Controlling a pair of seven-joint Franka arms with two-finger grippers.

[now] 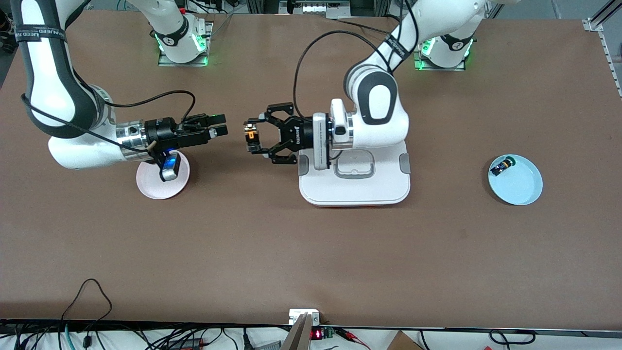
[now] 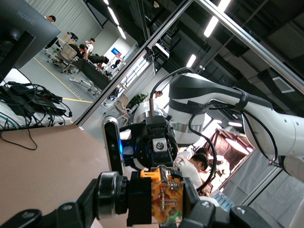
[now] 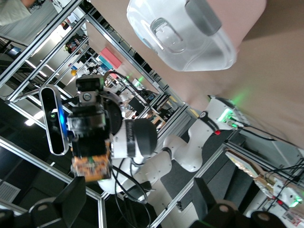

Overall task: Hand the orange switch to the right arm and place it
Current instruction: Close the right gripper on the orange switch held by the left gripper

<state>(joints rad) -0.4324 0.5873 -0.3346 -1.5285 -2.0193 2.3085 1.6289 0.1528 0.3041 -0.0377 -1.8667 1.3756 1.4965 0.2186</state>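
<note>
Front view has my left gripper point(image 1: 249, 137) clamped on the orange switch point(image 1: 250, 135) over bare table, facing my wide-open right gripper point(image 1: 219, 125): handover pending, which I judge needs closing that gap.

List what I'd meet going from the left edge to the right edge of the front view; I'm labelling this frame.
Pink plate → right tool, open → orange switch in the shut left tool → white lidded container → light-blue plate holding a small dark part.

A dark monitor point(image 2: 21, 28) in the left wrist view reads "HUAWEI" along its edge.
</note>
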